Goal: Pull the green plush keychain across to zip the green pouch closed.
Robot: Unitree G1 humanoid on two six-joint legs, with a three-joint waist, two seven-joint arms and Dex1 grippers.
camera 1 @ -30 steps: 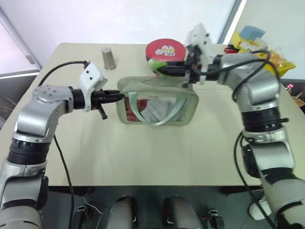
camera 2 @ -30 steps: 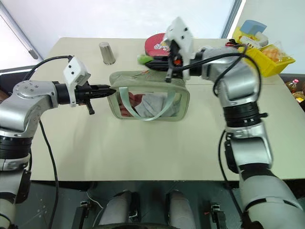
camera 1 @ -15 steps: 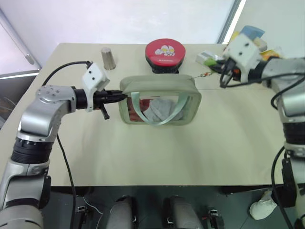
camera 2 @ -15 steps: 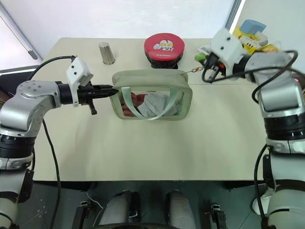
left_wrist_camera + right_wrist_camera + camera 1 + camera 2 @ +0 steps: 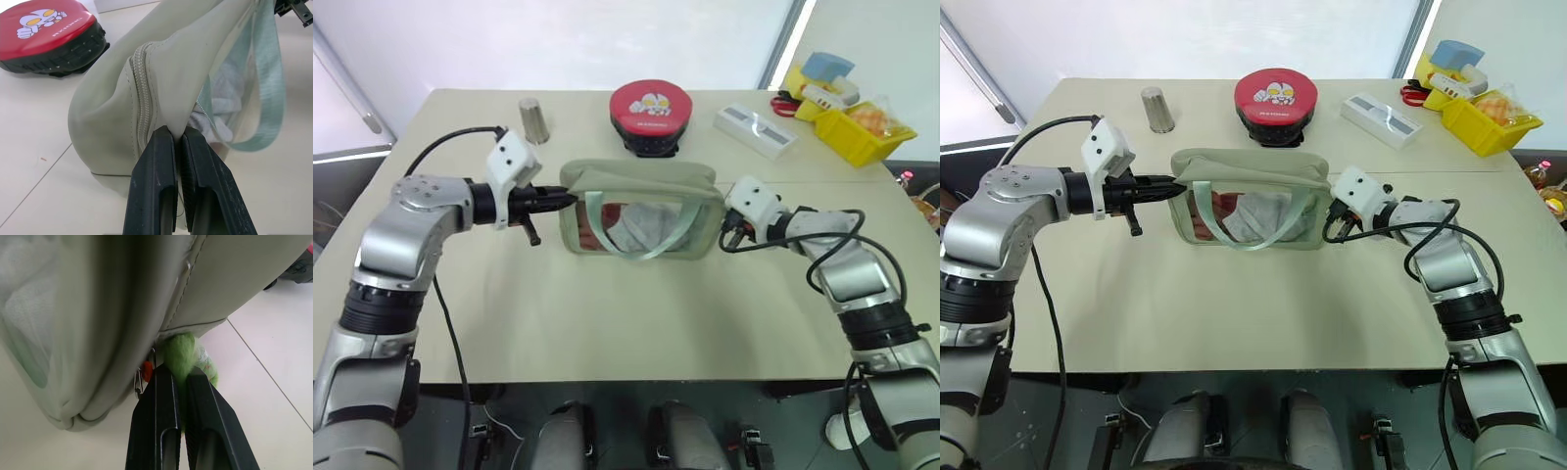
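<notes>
The green pouch (image 5: 641, 180) lies mid-table with its clear window and pale strap loop (image 5: 597, 223) facing me. At its left end my left gripper (image 5: 565, 199) is shut on a fold of pouch fabric beside the zipper (image 5: 142, 98). My right gripper (image 5: 727, 228) sits low against the pouch's right end. In the right wrist view the green plush keychain (image 5: 179, 351) is pinched between that gripper's fingers, right under the pouch's corner, with a small clip and an orange bead beside it. The zipper seam looks closed along the stretch that I see.
Behind the pouch stands a round red case (image 5: 651, 106), and a metal cup (image 5: 534, 119) is at the back left. A white box (image 5: 756, 130) and a yellow bin (image 5: 860, 130) of small items occupy the back right. Bare tabletop lies in front of the pouch.
My right gripper carried the keychain from above the pouch's top across to the far right, then dropped low to the pouch's right end. The left gripper kept its hold in place.
</notes>
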